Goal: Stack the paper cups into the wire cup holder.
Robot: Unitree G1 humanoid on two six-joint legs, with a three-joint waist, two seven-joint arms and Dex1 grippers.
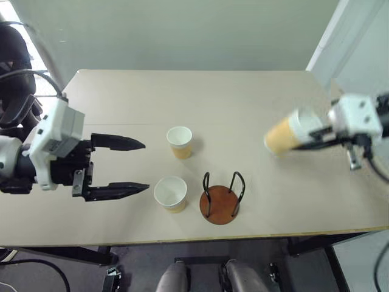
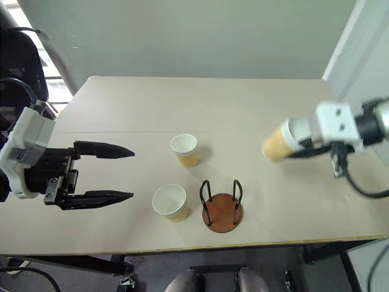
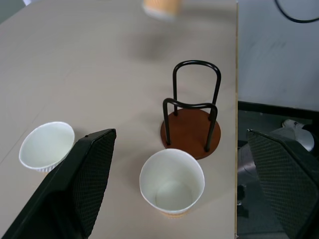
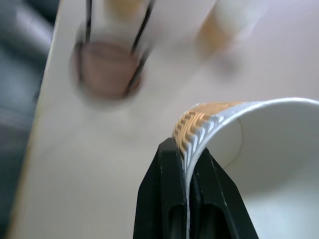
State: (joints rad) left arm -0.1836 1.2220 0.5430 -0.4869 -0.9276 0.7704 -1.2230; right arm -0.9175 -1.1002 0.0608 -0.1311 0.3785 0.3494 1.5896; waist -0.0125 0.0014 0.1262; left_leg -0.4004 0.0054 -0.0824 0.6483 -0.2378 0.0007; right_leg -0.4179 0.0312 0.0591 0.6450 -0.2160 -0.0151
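Note:
Two paper cups stand upright on the table: one [image 1: 180,142] near the middle and one [image 1: 171,193] closer to the front edge. The wire cup holder [image 1: 220,201], a brown disc with two black wire loops, stands empty just right of the nearer cup. A third paper cup [image 1: 284,136] hangs above the table's right side, tipped on its side with its bottom pointing left. My right gripper [image 4: 187,149] is shut on that cup's rim. My left gripper [image 1: 146,166] is open over the table's left side, pointing right toward the two standing cups.
The beige table [image 1: 243,97] has bare room at the back and between the holder and the raised cup. Its front edge [image 1: 182,236] runs just below the holder. A dark chair [image 1: 12,67] stands off the left end.

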